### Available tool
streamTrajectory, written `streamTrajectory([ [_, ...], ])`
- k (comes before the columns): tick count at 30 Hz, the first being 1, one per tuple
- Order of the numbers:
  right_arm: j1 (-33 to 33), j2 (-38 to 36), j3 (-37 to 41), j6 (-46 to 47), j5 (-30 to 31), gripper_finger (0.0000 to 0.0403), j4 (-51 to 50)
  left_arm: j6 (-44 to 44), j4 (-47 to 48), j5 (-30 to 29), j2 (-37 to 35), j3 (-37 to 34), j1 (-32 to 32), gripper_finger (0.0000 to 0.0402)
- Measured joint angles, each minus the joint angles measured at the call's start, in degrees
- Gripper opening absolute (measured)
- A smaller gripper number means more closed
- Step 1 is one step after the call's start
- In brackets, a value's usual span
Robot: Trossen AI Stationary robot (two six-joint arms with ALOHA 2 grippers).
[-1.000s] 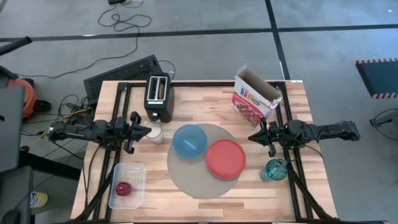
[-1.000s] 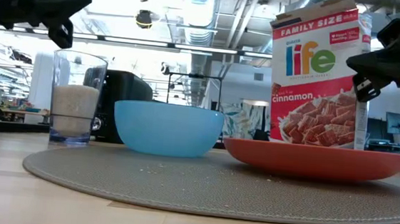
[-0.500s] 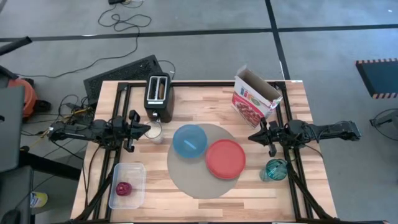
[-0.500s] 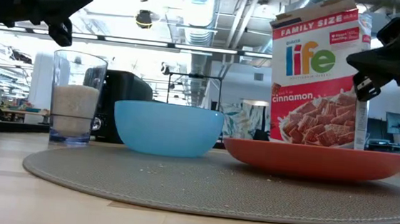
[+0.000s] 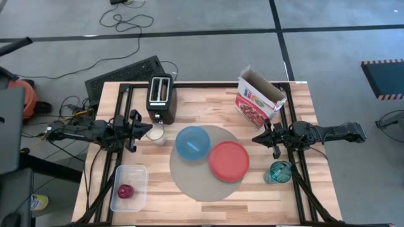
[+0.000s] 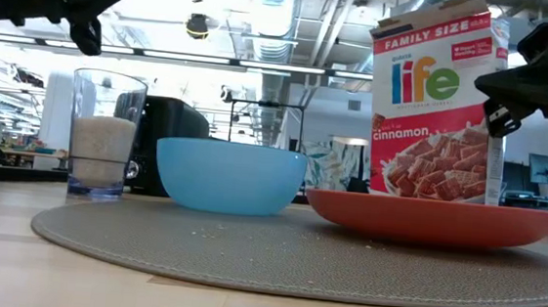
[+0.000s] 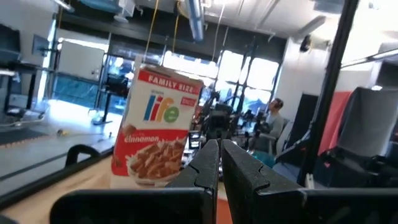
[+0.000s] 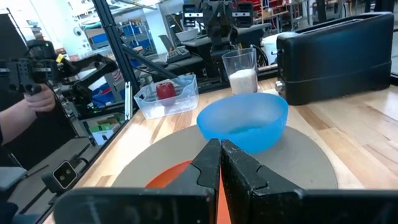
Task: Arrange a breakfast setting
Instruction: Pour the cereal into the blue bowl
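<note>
A round grey-beige mat (image 5: 196, 180) lies mid-table. A light-blue bowl (image 5: 192, 142) and a red-orange plate (image 5: 228, 161) rest on it side by side. A teal glass (image 5: 279, 172) stands off the mat's right edge. A red apple (image 5: 125, 191) lies in a clear tub (image 5: 136, 173) at the near left. My left gripper (image 5: 148, 130) hangs shut over the table's left side, clear of everything, tipped slightly upward (image 7: 219, 149). My right gripper (image 5: 255, 139) hangs shut and level at the right, between the cereal box and the teal glass.
A black-and-silver toaster (image 5: 161, 99) stands at the far left with a brownish slice in a slot. A clear glass of white stuff (image 6: 105, 135) stands by it, under my left gripper. An open cereal box (image 5: 259, 98) stands at the far right.
My left gripper has risen a little and tipped its fingers upward, staying shut. Nothing on the table has moved.
</note>
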State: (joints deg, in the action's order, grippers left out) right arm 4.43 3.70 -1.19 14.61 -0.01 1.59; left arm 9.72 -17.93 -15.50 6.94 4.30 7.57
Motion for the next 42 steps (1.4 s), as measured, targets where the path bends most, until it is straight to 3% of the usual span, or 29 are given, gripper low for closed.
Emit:
streamTrajectory([
  [21, -0.02, -0.01, -0.13, -0.16, 0.2, 0.0043, 0.13, -1.3, -0.68, -0.38, 32.22, 17.76, -0.01, 0.0006],
  [32, -0.02, 0.0, -0.15, -0.09, 0.22, 0.0043, 0.09, -11.81, -1.42, -0.36, 50.63, 33.58, -0.44, 0.0006],
  [42, -0.02, -0.02, -0.2, -0.07, 0.17, 0.0043, 0.09, -14.7, -3.86, -0.38, 65.74, 47.89, -2.39, 0.0006],
])
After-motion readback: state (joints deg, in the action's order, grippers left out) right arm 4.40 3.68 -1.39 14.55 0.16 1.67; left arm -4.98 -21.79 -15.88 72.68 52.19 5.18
